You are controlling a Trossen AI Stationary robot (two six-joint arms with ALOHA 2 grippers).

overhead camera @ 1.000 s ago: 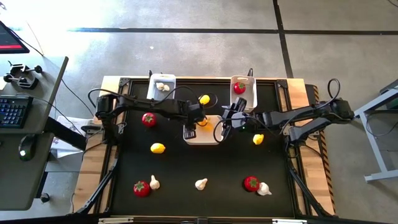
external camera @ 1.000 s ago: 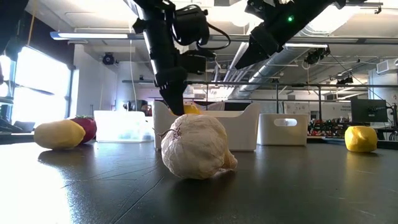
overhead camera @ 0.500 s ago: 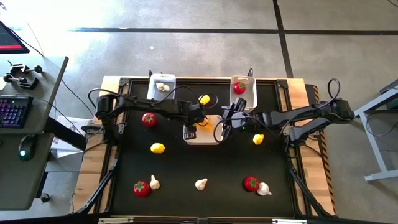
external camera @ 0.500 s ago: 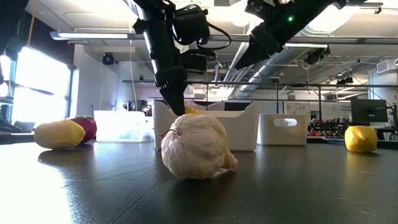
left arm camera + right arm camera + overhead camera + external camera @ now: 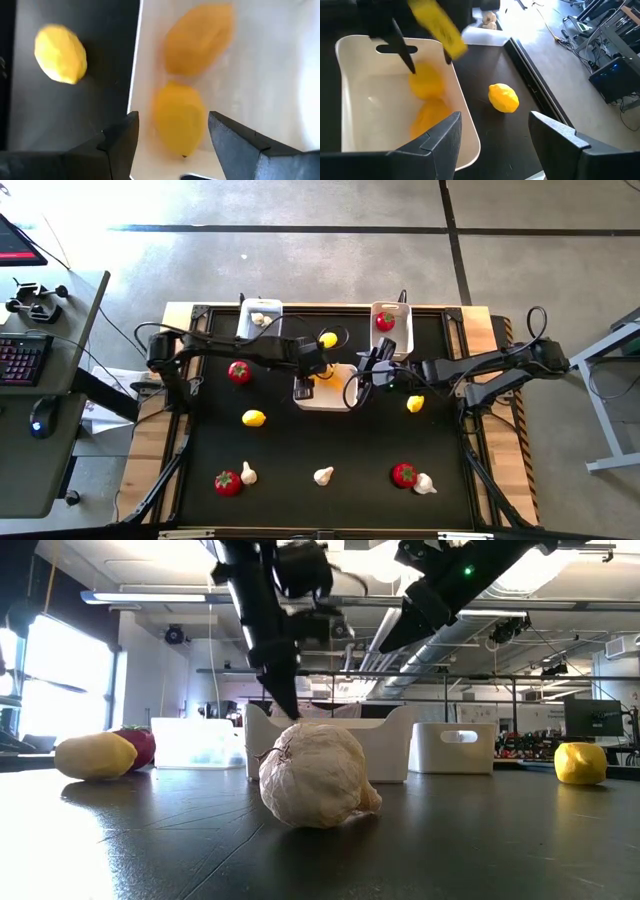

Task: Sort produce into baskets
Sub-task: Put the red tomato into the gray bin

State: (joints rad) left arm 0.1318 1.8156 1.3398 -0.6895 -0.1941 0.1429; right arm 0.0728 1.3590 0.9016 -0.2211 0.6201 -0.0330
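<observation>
My left gripper (image 5: 170, 137) hangs spread over the middle basket (image 5: 345, 402), 2 lemons (image 5: 179, 117) lying loose inside. They look light, hard and slick, so I'd pinch across the belly. My right gripper (image 5: 492, 132) waits beside it, spread and empty.

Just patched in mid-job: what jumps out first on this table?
Both arms meet over the wide white bin at the table's centre: the left pincer hangs open above two lemons lying inside it, the right pincer open beside it. In the low view, a garlic bulb sits large in front.
</observation>
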